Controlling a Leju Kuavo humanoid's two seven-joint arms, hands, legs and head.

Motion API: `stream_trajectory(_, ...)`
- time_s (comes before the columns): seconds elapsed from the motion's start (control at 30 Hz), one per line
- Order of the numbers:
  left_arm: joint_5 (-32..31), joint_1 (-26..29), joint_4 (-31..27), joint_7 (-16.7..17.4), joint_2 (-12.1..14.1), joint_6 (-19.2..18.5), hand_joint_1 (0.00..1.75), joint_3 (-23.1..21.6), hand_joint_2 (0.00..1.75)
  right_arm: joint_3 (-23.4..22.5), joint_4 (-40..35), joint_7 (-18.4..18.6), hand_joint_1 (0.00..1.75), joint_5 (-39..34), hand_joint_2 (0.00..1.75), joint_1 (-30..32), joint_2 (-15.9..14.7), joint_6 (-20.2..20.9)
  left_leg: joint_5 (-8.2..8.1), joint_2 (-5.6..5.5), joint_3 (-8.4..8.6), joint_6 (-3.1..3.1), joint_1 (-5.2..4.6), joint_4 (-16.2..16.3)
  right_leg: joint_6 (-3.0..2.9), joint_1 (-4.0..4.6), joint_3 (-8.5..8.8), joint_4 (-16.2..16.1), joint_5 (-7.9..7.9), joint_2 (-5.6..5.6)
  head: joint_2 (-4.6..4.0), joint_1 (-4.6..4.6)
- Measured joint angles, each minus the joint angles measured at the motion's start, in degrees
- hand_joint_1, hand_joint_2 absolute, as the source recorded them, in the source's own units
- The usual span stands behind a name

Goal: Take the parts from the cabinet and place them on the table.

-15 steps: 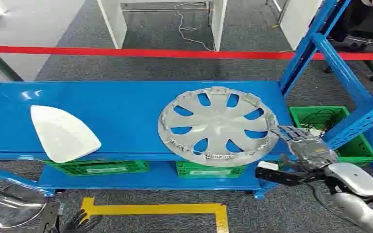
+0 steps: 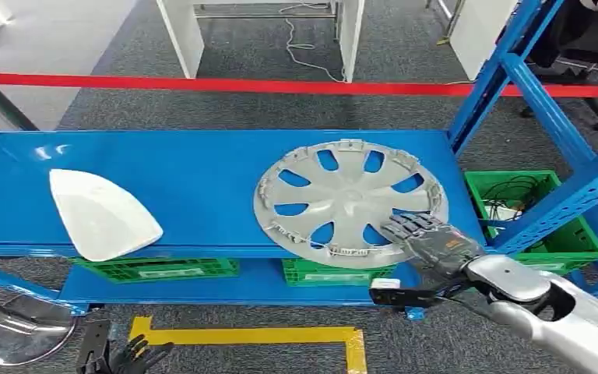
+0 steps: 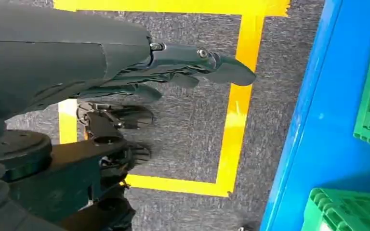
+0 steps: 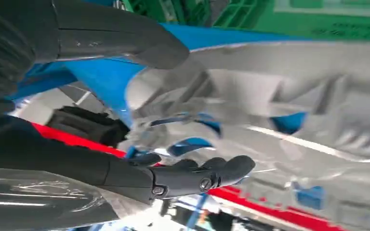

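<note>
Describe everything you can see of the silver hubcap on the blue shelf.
The hubcap is a round, silver-grey wheel cover, plastic by its look, with curved spokes, teardrop openings showing blue beneath, and small clips around its rim. It lies flat on the blue shelf, its near edge overhanging the front lip. The right hand reaches over its near right rim with fingers spread; contact is unclear.

The right arm (image 2: 549, 308) is a smooth, glossy silver shell, rounded at the forearm, with a black gap at about 5 o'clock of the wrist. The right hand (image 2: 428, 238) has a grey back wrapped in crinkled clear film, dark segmented fingers (image 4: 197, 175) with small round screws, and a thick grey thumb (image 4: 125, 41). The left hand (image 3: 173, 67) is dark grey, with screw heads at its finger pivots.
</note>
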Motion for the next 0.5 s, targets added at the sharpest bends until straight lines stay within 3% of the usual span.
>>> stream_trajectory(0.1, -0.4, -1.7, 3.0, -2.0, -0.3, -0.7, 0.0, 0.0, 1.75, 2.4, 0.6, -0.4, 0.0, 0.1, 1.75, -1.7, 0.3, 0.4, 0.0, 0.0, 0.0, 0.0, 0.0, 0.0, 0.0, 0.0, 0.0, 0.0, 0.0, 0.0, 0.0, 0.0)
stream_trajectory(0.5, -1.1, -4.4, 10.4, -4.4, -0.7, -1.3, 0.0, 0.0, 1.75, 8.5, 3.4, -1.6, 0.0, 1.3, 1.75, -4.8, 0.4, 0.4, 0.0, 0.0, -0.01, 0.0, 0.0, 0.0, 0.0, 0.0, -0.01, 0.0, 0.0, 0.01, 0.0, 0.0)
